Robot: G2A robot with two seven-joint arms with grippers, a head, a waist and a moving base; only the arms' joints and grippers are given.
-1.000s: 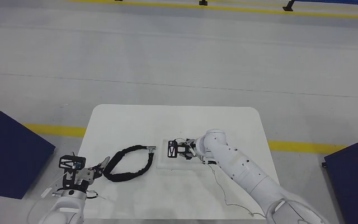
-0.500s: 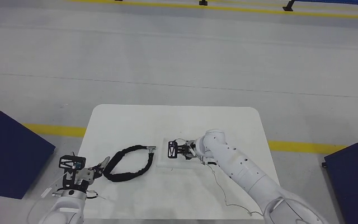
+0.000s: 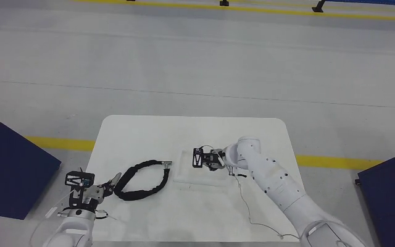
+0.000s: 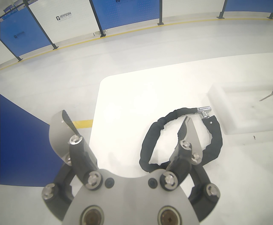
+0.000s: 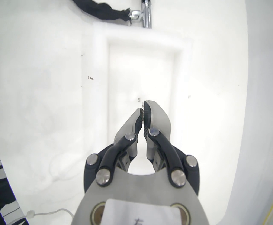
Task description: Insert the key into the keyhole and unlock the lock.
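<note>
Right gripper retreated, key pinched — lock still fastened

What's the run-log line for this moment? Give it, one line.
right gripper: shut on key, over foam tray | left gripper: open, beside lock | key not yet inserted

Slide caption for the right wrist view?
Right gripper pinches the key over the white tray, chain lock beside its rim.

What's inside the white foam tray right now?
White foam tray: one dark speck on its floor. The right gripper, shut on a thin metal key, covers the floor beneath it.
</note>
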